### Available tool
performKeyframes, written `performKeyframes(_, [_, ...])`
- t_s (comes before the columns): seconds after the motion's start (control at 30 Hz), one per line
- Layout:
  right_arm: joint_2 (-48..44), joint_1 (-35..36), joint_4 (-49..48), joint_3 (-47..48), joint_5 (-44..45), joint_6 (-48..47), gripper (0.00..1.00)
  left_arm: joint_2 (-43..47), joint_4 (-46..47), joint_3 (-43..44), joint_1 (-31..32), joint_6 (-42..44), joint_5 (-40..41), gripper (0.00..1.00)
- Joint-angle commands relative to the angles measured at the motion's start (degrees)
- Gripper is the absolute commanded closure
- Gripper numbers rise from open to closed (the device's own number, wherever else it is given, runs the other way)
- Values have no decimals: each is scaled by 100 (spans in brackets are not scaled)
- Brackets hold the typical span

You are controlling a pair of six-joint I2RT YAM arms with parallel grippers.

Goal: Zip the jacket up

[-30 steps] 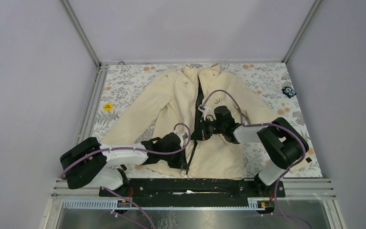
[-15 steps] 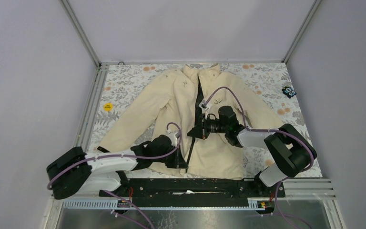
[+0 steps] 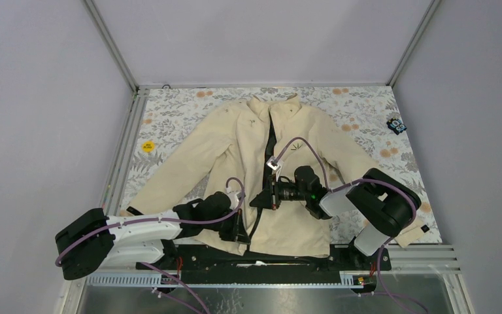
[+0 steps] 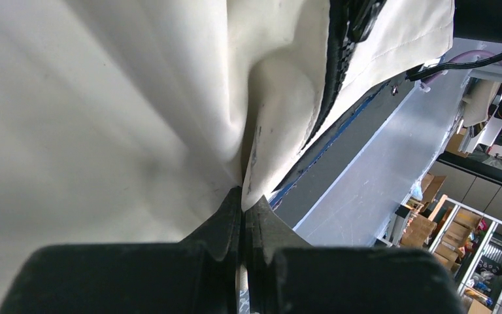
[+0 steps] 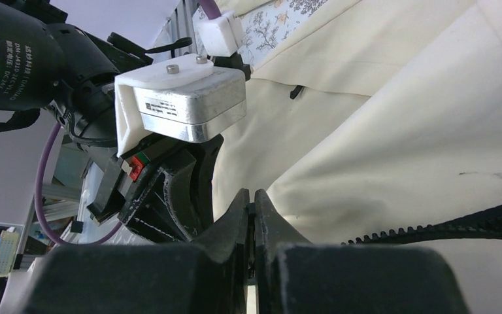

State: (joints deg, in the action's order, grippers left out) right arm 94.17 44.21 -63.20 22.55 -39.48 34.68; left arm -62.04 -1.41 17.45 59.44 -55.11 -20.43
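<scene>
Both arms have drawn back toward 6 o'clock over the last second, and the jacket (image 3: 301, 140) has slid with them across the floral table cover (image 3: 170, 118), so its hem now reaches the near rail while its collar points to 12 o'clock. The left gripper (image 3: 240, 229) sits low on the front panel, at about 7 o'clock from its partner. Its wrist camera shows the left gripper (image 4: 243, 196) clamped tight on a fold of cream cloth just beside the dark zipper (image 4: 336, 59). That grip looks meant to anchor the bottom of the garment and keep the zipper track taut. The right gripper (image 3: 259, 199) hovers on the front opening just above, pointing to 9 o'clock. Seen from its own wrist, the right gripper (image 5: 251, 196) has its jaws pressed together, with zipper teeth (image 5: 457, 222) running off toward 3 o'clock and the left arm's wrist housing (image 5: 183, 108) close ahead. Whether it pinches the slider or only the fabric edge cannot be made out from here. From that point up to the collar the front still lies open, showing dark lining. Judging by this, the closing run toward 12 o'clock is about a third done.
</scene>
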Motion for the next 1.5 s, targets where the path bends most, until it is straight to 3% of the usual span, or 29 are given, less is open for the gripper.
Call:
performKeyframes(0.0, [-97, 48, -251, 74, 85, -111, 100, 38, 283, -50, -2, -114, -207, 100])
performKeyframes(0.17, [-170, -26, -302, 97, 374, -287, 100, 2, 431, -153, 38, -240, -222, 100])
performKeyframes(0.23, [-165, -475, -295, 207, 488, -334, 100, -47, 427, -228, 132, -304, -255, 100])
performKeyframes(0.37, [61, -1298, 195, 1029, 269, -675, 100, 77, 388, -437, 249, -429, -208, 100])
performKeyframes(0.77, [1833, -2228, 958, 3586, -42, -1234, 100, 72, 532, -497, 435, -518, 110, 100])
performKeyframes(1.0, [3904, -3034, 1409, 6892, -516, -577, 100, -321, 959, -458, 537, -548, -33, 100])
performKeyframes(1.17, [5234, -3236, 2066, 9022, -271, -462, 100, -680, 1076, -303, 622, -529, 57, 100])
performKeyframes(1.27, [6235, -3416, 2793, 10805, -15, -339, 100, -821, 1133, -261, 677, -553, 92, 100])
performKeyframes(1.4, [7927, -3522, 3985, 13980, 703, -403, 100, -1048, 1168, -235, 709, -577, 194, 100])
performKeyframes(1.47, [7694, -3631, 3294, 13529, 1035, -272, 100, -1235, 1260, -190, 718, -580, 192, 100])
